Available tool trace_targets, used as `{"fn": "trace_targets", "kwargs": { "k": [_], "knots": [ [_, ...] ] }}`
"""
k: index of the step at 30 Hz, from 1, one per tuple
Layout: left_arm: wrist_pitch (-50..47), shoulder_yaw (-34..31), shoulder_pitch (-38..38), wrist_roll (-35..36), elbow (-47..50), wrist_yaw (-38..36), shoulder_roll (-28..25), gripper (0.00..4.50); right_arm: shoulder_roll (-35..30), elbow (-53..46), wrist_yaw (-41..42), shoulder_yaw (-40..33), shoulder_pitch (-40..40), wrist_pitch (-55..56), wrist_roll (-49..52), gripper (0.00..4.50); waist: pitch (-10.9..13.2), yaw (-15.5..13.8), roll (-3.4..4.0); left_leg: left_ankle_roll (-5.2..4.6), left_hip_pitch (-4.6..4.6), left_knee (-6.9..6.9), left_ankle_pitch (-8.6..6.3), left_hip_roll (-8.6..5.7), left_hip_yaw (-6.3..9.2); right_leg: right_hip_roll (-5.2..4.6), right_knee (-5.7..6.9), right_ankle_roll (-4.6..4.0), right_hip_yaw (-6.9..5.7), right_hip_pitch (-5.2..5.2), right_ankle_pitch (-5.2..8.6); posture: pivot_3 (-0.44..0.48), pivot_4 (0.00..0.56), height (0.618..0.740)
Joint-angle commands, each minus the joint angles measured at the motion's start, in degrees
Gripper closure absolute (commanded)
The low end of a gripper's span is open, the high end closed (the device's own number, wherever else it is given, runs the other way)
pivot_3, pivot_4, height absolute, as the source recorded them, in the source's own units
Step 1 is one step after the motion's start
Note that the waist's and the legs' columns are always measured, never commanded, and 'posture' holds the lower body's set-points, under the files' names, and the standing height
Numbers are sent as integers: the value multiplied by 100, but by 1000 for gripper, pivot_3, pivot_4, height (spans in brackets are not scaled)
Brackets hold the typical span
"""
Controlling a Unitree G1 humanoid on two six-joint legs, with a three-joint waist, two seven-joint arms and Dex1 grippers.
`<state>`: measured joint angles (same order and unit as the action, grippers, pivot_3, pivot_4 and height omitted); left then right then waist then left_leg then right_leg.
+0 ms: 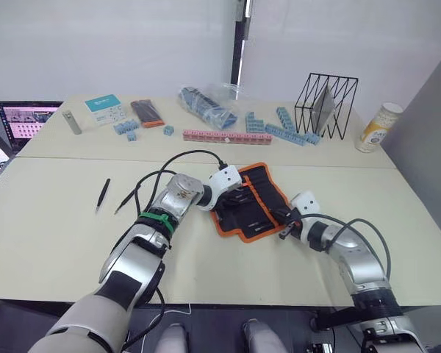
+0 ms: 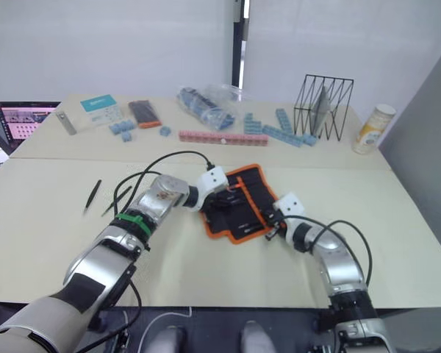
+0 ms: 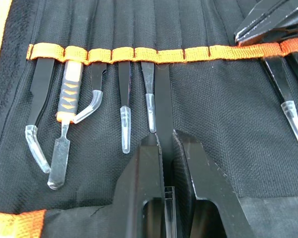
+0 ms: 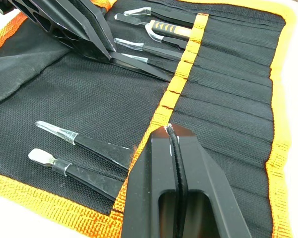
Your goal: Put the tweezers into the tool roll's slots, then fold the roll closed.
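Roll: the roll [image 1: 251,200] lies open on the table [image 1: 59,243], between my two grippers.
Left gripper: my left gripper [image 3: 165,148] is nearly closed on a tweezer [image 3: 163,106]; its long axis runs straight ahead from my fingers, far end tucked under the orange band [image 3: 188,53].
Right gripper: my right gripper [image 4: 172,136] is closed, fingers pressed together at the band's edge; I cannot tell whether anything is pinched between them.
Slots: just beside my left fingers, tools sit in the slots [image 3: 124,29] with clear-capped tips pointing back toward me.
Loose tweezers: two tweezers [image 1: 103,194] lie on the table well off to my left, long axes running roughly away from me.
Writing: the box [image 1: 105,107] at the far side has print I cannot read.
Hidden: the upper ends of the slotted tools are covered by fabric.
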<state>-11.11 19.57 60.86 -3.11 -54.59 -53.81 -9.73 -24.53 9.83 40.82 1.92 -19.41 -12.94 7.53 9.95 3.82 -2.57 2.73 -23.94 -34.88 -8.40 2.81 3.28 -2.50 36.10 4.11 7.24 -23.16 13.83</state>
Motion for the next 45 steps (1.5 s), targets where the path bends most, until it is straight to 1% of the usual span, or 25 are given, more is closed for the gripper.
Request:
{"fn": "trace_targets", "kwargs": {
  "k": [1,9,15,19,24,28,30,31,33,35,37,39,40,41,45],
  "knots": [
    [395,-130,313,-47,-209,84,253,4480,60,-17,51,256,159,-197,-61,4500,0,-1,0,0,-1,0,0,0,0,0,-1,0,0,0,0,0,150,740],
    [829,-86,572,-361,-831,-77,420,4480,79,-75,29,270,180,-239,-80,4500,-1,33,2,-3,-12,15,-2,-1,6,2,-2,2,-1,-11,5,0,150,740],
    [1186,-272,769,-464,-1385,519,720,4480,99,-74,23,291,147,-261,-92,4500,-1,21,1,-3,-16,4,-2,-2,7,2,-2,6,-1,-11,4,0,150,740],
    [1242,-483,820,-407,-1678,691,880,4480,113,-101,25,312,144,-281,-96,4500,-1,30,1,-3,-15,6,-2,-2,7,2,-2,7,-1,-10,4,0,150,740],
    [1394,-515,899,-612,-1828,959,913,4480,116,-168,15,318,185,-320,-99,4500,0,26,1,-3,-15,6,-2,-2,7,2,-1,7,-1,-10,4,0,150,740],
    [1264,-699,952,-543,-1851,893,837,4480,112,-192,12,300,208,-334,-104,4500,0,29,1,-3,-14,6,-2,-3,7,2,-1,7,-1,-10,4,0,150,740],
    [1190,-816,981,-469,-1798,773,773,3619,122,-176,9,305,188,-332,-109,4500,0,33,1,-3,-15,7,-2,-3,7,2,-1,7,-1,-11,4,0,150,740],
    [1010,-956,1008,-337,-1754,647,761,3351,122,-166,14,304,179,-330,-109,4500,0,36,1,-3,-15,8,-2,-3,7,2,-1,7,-1,-11,4,0,150,740],
    [547,-1199,1080,-99,-1601,368,739,2644,117,-116,44,313,146,-326,-112,4500,0,35,1,-3,-15,9,-2,-3,7,2,0,7,-2,-11,4,0,150,740],
    [292,-1140,1085,-155,-1332,175,621,1925,113,-37,86,339,88,-309,-125,4500,0,42,2,-3,-15,8,-2,-2,7,2,0,7,-2,-11,4,0,150,740],
    [48,-1122,1024,-162,-958,60,425,1341,116,42,105,349,12,-296,-134,4500,0,62,2,-3,-14,9,-2,-2,7,2,1,7,-2,-11,4,0,150,740],
    [-193,-1190,930,-119,-577,27,135,665,104,118,126,354,-53,-274,-146,4500,0,97,2,-3,-12,10,-2,-2,7,3,4,7,-1,-11,4,0,150,740],
    [-289,-1225,864,-118,-374,29,-66,248,98,155,133,358,-85,-270,-150,4500,0,122,2,-3,-12,10,-2,-2,8,3,5,7,-1,-11,4,0,150,740],
    [-376,-1279,794,-97,-164,46,-260,21,92,186,142,369,-113,-264,-152,4500,1,165,4,-3,-11,9,-2,-2,8,3,7,7,-1,-11,4,0,150,740],
    [-847,-1693,328,211,956,112,-1017,21,66,306,199,415,-229,-234,-138,4500,1,199,8,-4,0,17,-2,0,9,3,13,6,0,-8,4,0,150,740]
  ]
}}
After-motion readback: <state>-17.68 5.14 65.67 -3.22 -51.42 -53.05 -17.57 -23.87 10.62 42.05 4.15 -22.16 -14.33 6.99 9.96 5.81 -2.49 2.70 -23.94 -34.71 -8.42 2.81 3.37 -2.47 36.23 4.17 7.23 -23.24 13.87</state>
